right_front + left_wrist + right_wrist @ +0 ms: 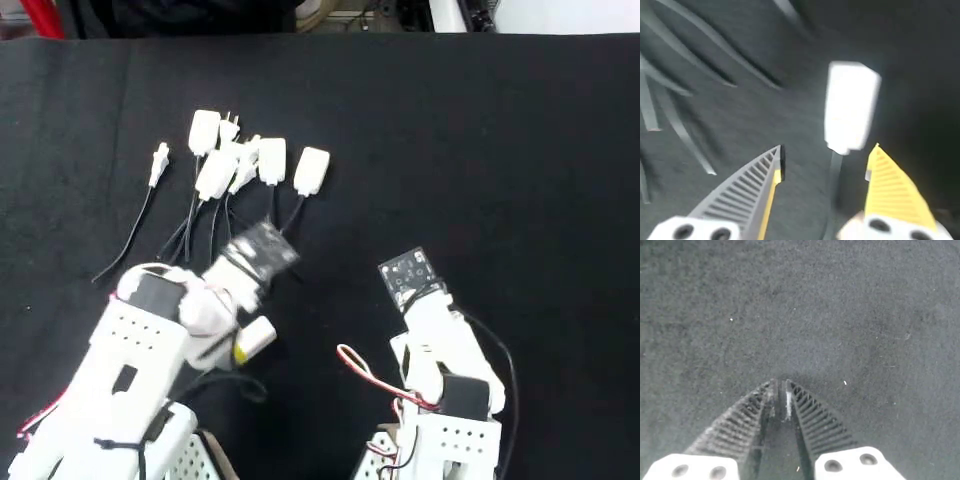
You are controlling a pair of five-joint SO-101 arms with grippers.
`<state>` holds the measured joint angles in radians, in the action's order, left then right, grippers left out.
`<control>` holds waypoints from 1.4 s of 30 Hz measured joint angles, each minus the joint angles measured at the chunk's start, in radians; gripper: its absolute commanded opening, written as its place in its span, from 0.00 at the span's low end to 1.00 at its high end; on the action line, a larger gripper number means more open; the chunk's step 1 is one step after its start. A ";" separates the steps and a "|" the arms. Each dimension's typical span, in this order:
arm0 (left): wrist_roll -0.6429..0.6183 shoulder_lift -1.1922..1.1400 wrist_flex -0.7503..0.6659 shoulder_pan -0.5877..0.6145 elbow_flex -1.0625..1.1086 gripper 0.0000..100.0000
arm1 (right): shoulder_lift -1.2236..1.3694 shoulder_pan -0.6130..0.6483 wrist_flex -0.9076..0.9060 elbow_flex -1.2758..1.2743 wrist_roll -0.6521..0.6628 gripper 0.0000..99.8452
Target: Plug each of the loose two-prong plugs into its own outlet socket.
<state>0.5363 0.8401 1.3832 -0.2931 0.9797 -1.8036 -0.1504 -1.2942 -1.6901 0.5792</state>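
Note:
Several white outlet sockets on black cords lie in a cluster at the back left of the table, among them one (pixel 204 130), another (pixel 271 160) and the rightmost (pixel 311 171). Loose two-prong plugs lie among them: one (pixel 158 163) off to the left, one (pixel 230 128) at the back. My left gripper (pixel 266 248) hovers just short of the cluster. It is open (pixel 827 150), and a white socket (pixel 850 105) lies a little ahead of its fingertips, its cord running back between them. My right gripper (pixel 405 272) is shut (pixel 780 385) over bare cloth, holding nothing.
A black cloth (pixel 500 150) covers the table. Black cords (pixel 135 235) trail from the cluster toward the left arm. A red and white wire (pixel 355 362) loops by the right arm's base.

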 measured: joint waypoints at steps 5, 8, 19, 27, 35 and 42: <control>-0.097 0.121 0.040 -0.175 0.011 0.16 | 0.000 0.000 0.000 0.000 0.000 0.03; -0.106 0.222 0.018 -0.255 0.083 0.12 | 0.000 0.000 0.000 0.000 0.000 0.03; -0.084 0.282 -0.163 -0.301 0.264 0.04 | 0.000 0.000 0.000 0.000 0.000 0.03; -0.094 0.158 -0.273 -0.232 0.293 0.04 | 0.000 0.000 0.000 0.000 0.000 0.03; -0.089 -0.049 -0.374 -0.133 0.265 0.05 | 0.000 0.000 0.000 0.000 0.000 0.03; -0.098 -0.069 -0.305 -0.038 0.164 0.11 | 0.000 0.000 0.000 0.000 0.000 0.03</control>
<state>0.4381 0.7710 1.0779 -0.3314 1.1439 -1.8036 -0.1504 -1.2942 -1.6901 0.5792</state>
